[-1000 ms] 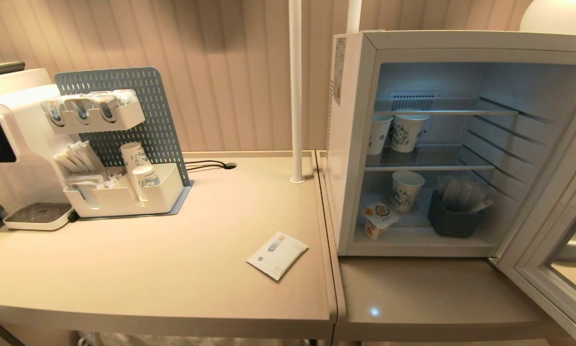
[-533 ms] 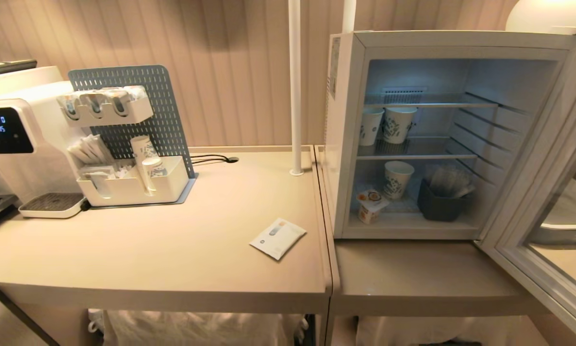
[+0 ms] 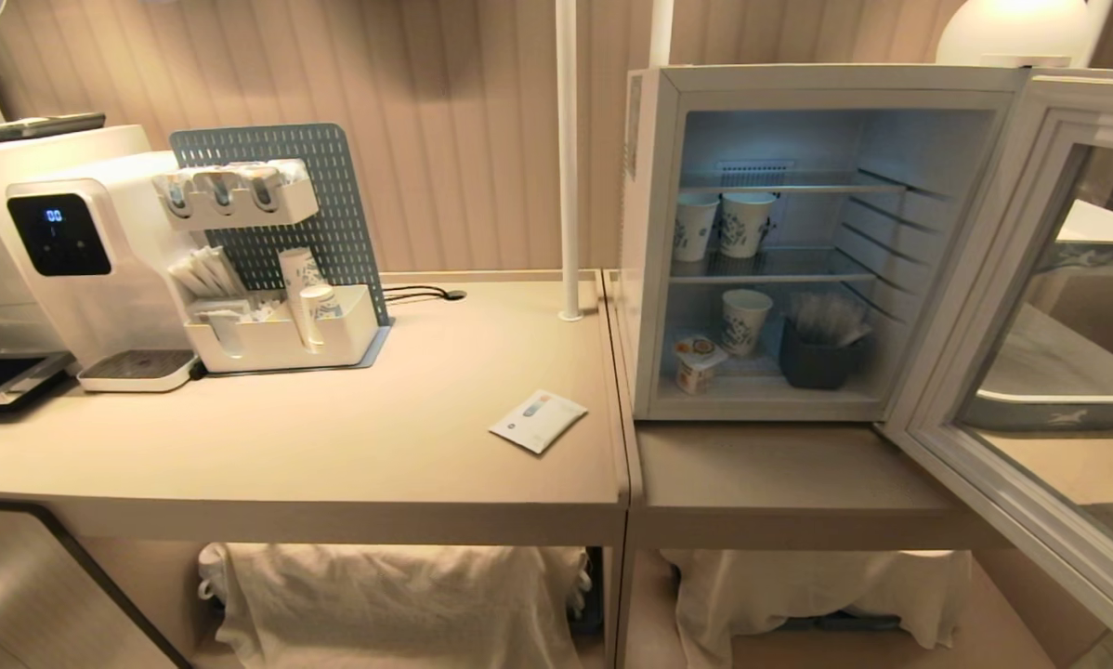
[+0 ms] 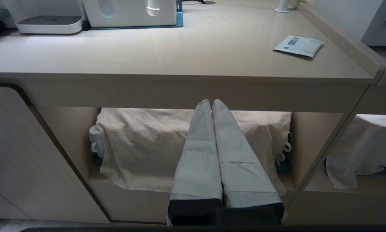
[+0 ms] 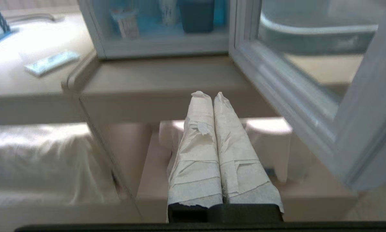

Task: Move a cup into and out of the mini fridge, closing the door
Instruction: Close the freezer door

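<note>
The white mini fridge (image 3: 649, 242) stands on the right counter section, its glass door (image 3: 1002, 307) swung wide open to the right. The cup (image 3: 697, 361), a tiny white tub with orange marks on its lid, sits on the fridge floor at the front left; the right wrist view shows the cup (image 5: 127, 22) blurred. Neither arm appears in the head view. My left gripper (image 4: 211, 102) is shut and empty, low before the counter's front edge. My right gripper (image 5: 209, 95) is shut and empty too, below the ledge in front of the fridge.
Three blue-patterned paper cups (image 3: 742, 223) and a dark bin (image 3: 815, 362) share the fridge. A white sachet (image 3: 538, 420) lies on the counter (image 3: 333, 446). At the far left stand a drinks machine (image 3: 73, 251) and a pegboard organiser (image 3: 282, 339). Cloth-covered bundles (image 3: 389, 595) fill the shelf below.
The whole head view has shifted: the camera has drawn back, so the fridge and counter look smaller and the shelf under the counter shows. Nothing on the counter moved.
</note>
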Robot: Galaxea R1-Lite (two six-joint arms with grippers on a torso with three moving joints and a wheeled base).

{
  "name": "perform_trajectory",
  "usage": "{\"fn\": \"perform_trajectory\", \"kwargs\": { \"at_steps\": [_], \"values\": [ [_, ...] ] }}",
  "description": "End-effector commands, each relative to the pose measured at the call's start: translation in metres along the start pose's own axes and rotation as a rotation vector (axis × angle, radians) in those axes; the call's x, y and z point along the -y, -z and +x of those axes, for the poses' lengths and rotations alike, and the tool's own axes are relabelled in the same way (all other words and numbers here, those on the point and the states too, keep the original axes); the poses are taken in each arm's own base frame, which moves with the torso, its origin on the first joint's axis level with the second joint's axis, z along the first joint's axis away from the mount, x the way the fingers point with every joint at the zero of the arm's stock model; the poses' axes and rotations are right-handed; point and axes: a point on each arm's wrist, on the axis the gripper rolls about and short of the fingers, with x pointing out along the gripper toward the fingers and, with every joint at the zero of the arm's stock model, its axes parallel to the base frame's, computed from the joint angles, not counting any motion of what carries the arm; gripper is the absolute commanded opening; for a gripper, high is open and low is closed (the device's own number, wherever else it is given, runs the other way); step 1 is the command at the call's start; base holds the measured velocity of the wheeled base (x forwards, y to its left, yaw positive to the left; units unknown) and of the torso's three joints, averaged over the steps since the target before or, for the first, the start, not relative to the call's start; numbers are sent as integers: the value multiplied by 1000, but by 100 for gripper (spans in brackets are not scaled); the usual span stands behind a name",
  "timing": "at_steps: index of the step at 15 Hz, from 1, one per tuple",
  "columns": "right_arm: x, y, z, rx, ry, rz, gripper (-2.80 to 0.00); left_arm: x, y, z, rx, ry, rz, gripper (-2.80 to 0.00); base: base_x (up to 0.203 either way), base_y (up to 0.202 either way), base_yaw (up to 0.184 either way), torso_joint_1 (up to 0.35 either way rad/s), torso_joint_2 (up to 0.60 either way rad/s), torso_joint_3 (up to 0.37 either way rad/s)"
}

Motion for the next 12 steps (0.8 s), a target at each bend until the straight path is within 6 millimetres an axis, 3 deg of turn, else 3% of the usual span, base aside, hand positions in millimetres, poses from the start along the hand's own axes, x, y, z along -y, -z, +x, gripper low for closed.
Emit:
{"fn": "perform_trajectory", "kwargs": {
  "at_steps": [1,8,12],
  "values": [
    [0,2,2,29,-4,-8,-280,0,0,0,-2,-1,0,-280,0,0,0,0,0,0],
    [0,2,2,26,-4,6,-280,0,0,0,-2,-1,-6,-280,0,0,0,0,0,0],
    [0,2,2,26,-4,6,-280,0,0,0,-2,-1,-5,-280,-136,0,0,5,3,1]
  ]
}}
